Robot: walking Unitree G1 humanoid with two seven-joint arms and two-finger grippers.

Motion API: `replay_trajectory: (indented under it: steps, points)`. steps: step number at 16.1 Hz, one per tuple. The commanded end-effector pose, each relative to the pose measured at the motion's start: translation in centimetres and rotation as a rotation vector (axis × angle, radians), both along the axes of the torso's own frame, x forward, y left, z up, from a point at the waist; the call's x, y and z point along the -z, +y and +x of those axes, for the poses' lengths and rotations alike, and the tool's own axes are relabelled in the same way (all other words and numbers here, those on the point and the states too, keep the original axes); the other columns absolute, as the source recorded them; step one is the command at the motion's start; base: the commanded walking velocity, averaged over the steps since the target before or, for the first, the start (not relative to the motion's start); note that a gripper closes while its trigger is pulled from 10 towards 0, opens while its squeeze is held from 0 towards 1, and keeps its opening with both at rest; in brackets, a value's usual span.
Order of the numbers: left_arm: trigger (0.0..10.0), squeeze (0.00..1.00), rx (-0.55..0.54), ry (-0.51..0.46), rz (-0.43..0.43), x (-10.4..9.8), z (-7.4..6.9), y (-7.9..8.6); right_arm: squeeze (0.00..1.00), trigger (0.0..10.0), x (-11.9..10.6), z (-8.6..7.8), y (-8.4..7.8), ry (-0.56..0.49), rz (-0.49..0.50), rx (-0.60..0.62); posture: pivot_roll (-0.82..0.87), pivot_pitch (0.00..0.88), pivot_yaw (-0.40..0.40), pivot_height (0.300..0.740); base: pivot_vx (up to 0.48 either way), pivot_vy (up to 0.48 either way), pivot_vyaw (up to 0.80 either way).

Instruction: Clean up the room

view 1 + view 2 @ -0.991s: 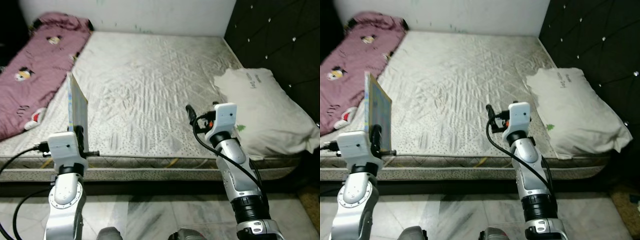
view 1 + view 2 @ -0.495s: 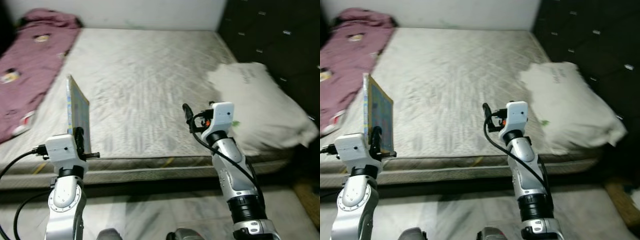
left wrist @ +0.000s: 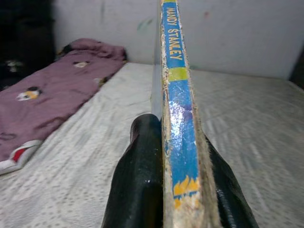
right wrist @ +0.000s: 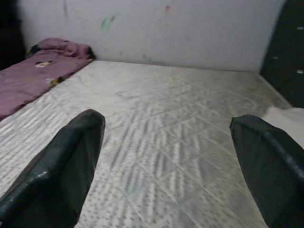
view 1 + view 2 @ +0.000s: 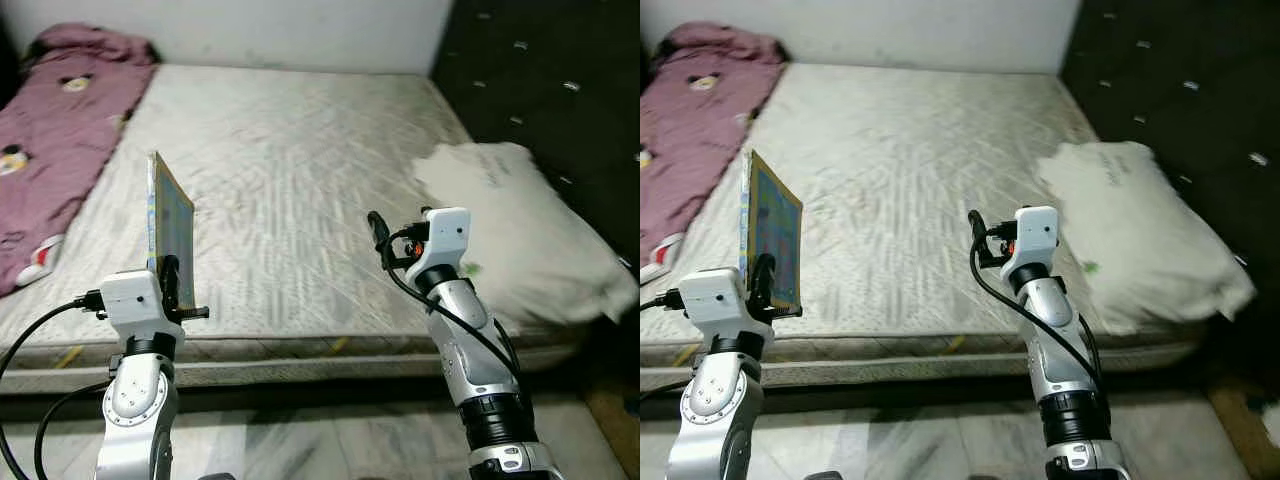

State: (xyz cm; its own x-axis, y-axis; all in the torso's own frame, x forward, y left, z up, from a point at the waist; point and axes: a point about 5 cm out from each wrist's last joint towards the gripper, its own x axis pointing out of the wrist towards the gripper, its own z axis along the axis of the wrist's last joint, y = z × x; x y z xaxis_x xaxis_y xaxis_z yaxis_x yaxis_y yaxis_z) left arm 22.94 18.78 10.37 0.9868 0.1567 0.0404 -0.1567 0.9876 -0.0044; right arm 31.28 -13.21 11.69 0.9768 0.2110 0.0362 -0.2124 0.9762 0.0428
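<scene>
Two grippers were up over the near edge of the bed. Left gripper [image 3: 183,166] had its jaws clamped tight on a thin book [image 5: 171,228], held upright on edge, spine [image 3: 176,90] facing the wrist camera with "MANDY STANLEY" printed along it. In the head view the book stood at about 9 o'clock, above the mattress [image 5: 300,170] front edge. Right gripper [image 4: 173,156] had its jaws spread wide, holding nothing, black fingers [image 4: 66,161] framing bare mattress; it sat at about 3 o'clock of centre, just beside the near edge. White pillow [image 5: 520,235] lay at 3 o'clock against the dark tufted headboard [image 5: 560,90]. Maroon printed blanket [image 5: 55,140] ran along the mattress's side at 10 o'clock, up to the white wall [image 5: 250,30]. Tiled floor [image 5: 320,445] at 6 o'clock.
</scene>
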Motion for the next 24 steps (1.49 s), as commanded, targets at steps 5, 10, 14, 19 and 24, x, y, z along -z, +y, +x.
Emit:
replay_trajectory:
  steps: [5, 10, 14, 19, 24]
  points:
    - [10.0, 0.00, -0.030, -0.026, 0.006, -0.74, 0.52, 0.03, 0.00, 10.0, -0.42, 0.14, -0.13, -0.013, -0.009, 0.002, -0.05, 0.000, -0.048, 0.740, 0.288, 0.000, 0.00]
    - [10.0, 0.00, -0.039, -0.025, 0.022, -0.75, 0.56, -0.08, 0.00, 10.0, -0.29, 0.22, -0.33, -0.007, -0.013, 0.012, -0.05, 0.000, -0.048, 0.740, 0.000, 0.000, 0.00]
    - [10.0, 0.00, -0.027, -0.024, 0.036, -0.84, 0.64, -0.32, 0.00, 10.0, -0.17, 0.26, -0.44, -0.001, -0.017, 0.013, -0.04, 0.000, -0.053, 0.740, 0.000, -0.181, 0.00]
    - [10.0, 0.00, -0.022, -0.028, 0.032, -0.90, 0.71, -0.50, 0.00, 10.0, -0.05, 0.27, -0.42, 0.007, -0.019, 0.009, -0.05, 0.000, -0.056, 0.740, 0.000, -0.448, 0.00]
    - [10.0, 0.00, -0.020, -0.030, 0.028, -0.95, 0.84, -0.61, 0.00, 10.0, -0.03, 0.37, -0.40, 0.009, -0.025, 0.005, -0.05, 0.000, -0.059, 0.740, 0.000, -0.096, 0.00]
